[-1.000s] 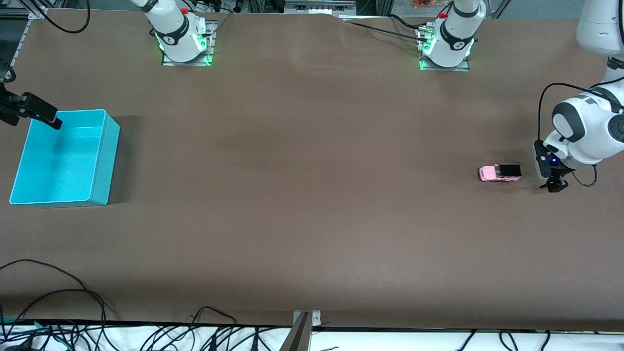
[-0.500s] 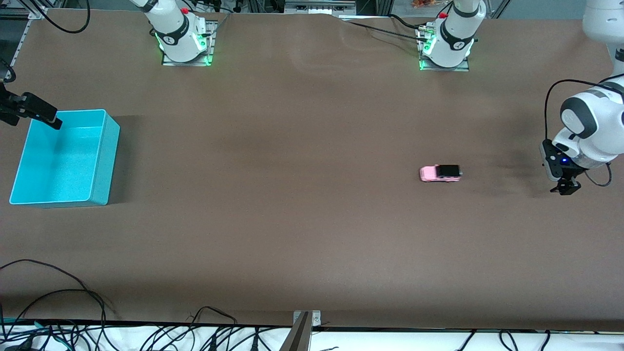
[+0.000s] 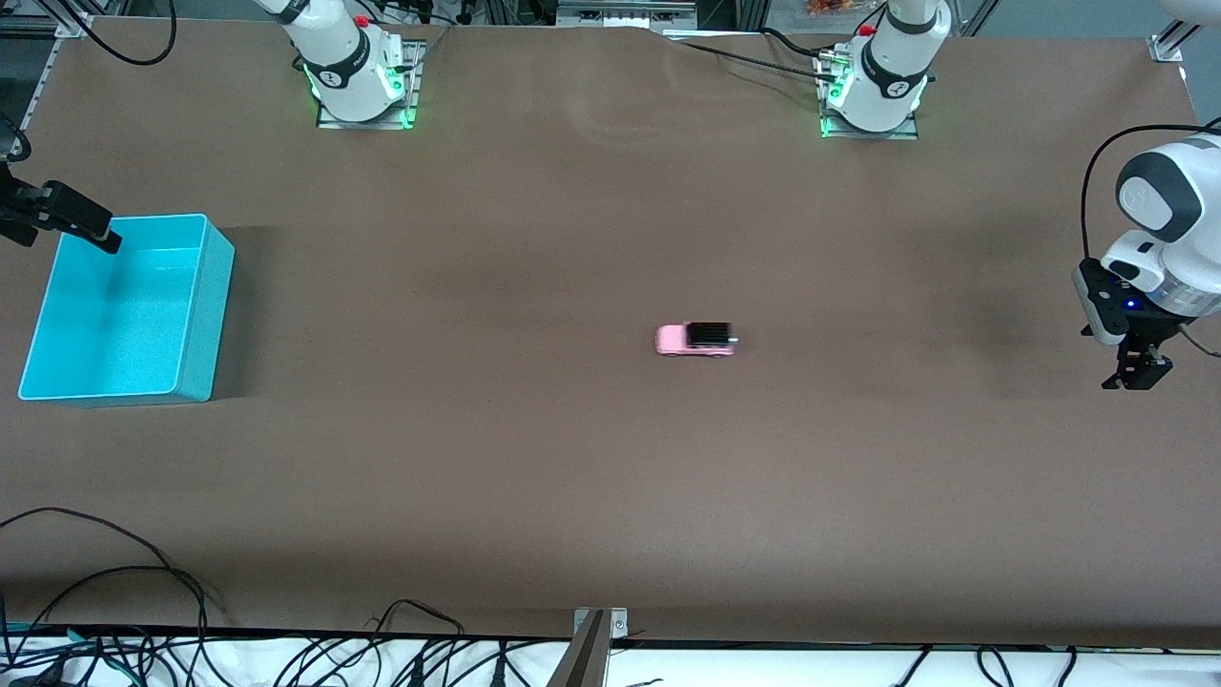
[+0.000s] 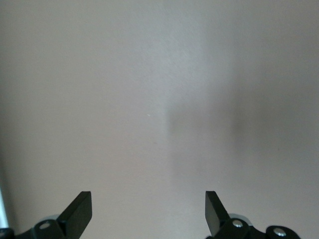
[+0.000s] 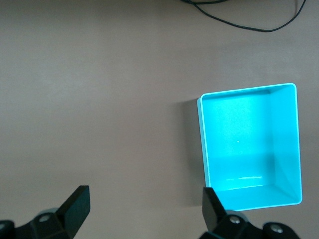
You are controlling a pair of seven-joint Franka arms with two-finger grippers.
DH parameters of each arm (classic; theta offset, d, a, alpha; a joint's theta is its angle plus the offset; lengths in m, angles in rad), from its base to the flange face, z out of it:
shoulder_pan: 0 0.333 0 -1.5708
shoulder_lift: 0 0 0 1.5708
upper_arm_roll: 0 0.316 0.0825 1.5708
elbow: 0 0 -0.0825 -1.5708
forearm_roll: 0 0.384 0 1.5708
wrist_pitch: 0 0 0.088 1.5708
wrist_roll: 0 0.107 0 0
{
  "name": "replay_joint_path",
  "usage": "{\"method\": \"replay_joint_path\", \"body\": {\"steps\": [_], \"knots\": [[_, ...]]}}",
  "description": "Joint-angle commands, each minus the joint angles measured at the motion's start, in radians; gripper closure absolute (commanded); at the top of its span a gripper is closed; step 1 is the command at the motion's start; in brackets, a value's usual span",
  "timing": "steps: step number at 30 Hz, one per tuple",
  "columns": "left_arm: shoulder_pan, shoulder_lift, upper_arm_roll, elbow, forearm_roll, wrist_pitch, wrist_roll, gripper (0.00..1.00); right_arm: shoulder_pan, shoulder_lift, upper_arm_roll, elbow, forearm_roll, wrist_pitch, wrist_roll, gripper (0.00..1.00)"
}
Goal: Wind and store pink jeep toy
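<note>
Pink jeep toy (image 3: 695, 340) sits alone on the brown bench (image 3: 572, 458) near its middle, on its wheels, touched by nothing. Left pincer (image 3: 1135, 372) hangs over bare bench at the left arm's end, fingers apart, holding nothing, well apart from the jeep. Right pincer (image 3: 81, 224) hangs by the upper corner of the turquoise bin (image 3: 191, 315) at the right arm's end, fingers apart, holding nothing.
</note>
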Motion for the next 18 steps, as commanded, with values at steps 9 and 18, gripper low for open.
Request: {"method": "replay_joint_path", "body": {"steps": [9, 18], "knots": [[0.007, -0.11, -0.03, -0.023, -0.025, -0.034, -0.213, 0.0, -0.004, 0.012, -0.002, 0.026, 0.013, -0.004, -0.005, 0.0], [0.01, -0.156, -0.033, -0.017, -0.028, -0.066, -0.367, 0.0, -0.004, 0.012, -0.002, 0.026, 0.013, -0.004, -0.005, 0.0]]}}
